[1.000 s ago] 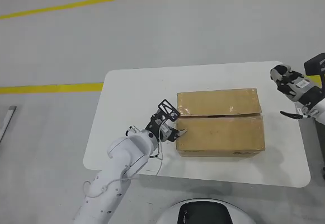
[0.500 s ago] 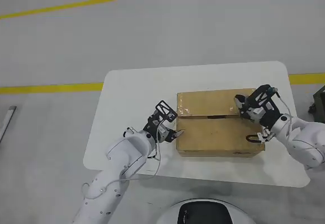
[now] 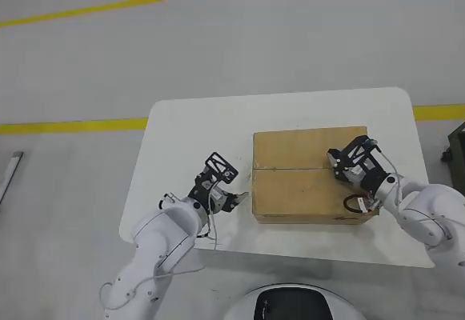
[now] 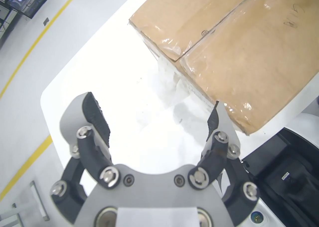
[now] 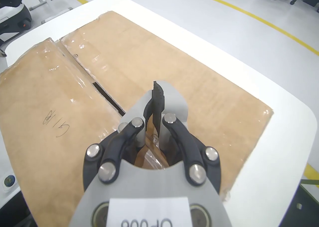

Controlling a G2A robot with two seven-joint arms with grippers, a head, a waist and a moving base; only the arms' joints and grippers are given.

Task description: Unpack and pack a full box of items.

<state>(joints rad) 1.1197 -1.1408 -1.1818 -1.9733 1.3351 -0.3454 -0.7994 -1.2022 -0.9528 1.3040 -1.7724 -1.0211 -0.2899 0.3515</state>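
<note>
the box lies right of centre in the top view, on the white table, both flaps down. my right gripper sits over its right end with the pads pressed together on nothing, tips by the seam. i cannot tell if they touch the cardboard. my left gripper is spread wide and empty, just beside the box's lower left corner, apart from it.

my worry is that the shut tips will skate along the glossy tape instead of finding the dark slit in the seam. they might also press a flap inward onto what's packed below. with my left not bracing it, a sideways push could slide the whole box across the smooth tabletop. prying hard may tear the cardboard rather than the tape.

the box is flat, rectangular, matte brown cardboard with crisp edges. the tape is clear, wrinkled and shiny, lifting at the corners. my pads are black, ribbed rubber on bare metal fingers.
</note>
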